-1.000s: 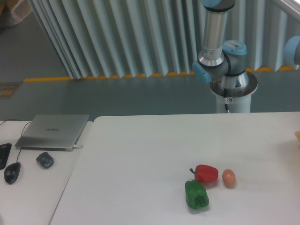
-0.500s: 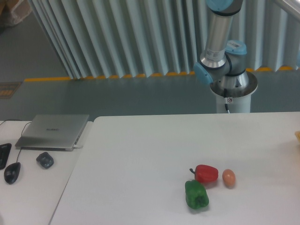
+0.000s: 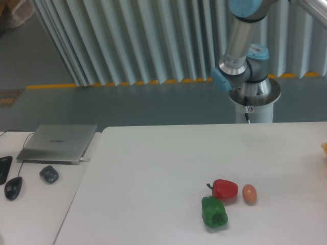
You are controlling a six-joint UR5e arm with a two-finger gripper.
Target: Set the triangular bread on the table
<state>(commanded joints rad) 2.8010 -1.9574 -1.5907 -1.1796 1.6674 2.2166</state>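
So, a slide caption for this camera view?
Red bell pepper, green bell pepper and brown egg on white table; hand unseen.

Yellow-orange triangular bread point(image 3: 324, 148) sliver at right frame edge, on white table point(image 3: 153, 173)

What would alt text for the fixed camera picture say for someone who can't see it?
A white table holds a red pepper, a green pepper and a small brown egg close together. A sliver of something yellow shows at the right edge. The robot arm rises behind, its end effector out of frame; a closed laptop and two mice sit on a desk at left.
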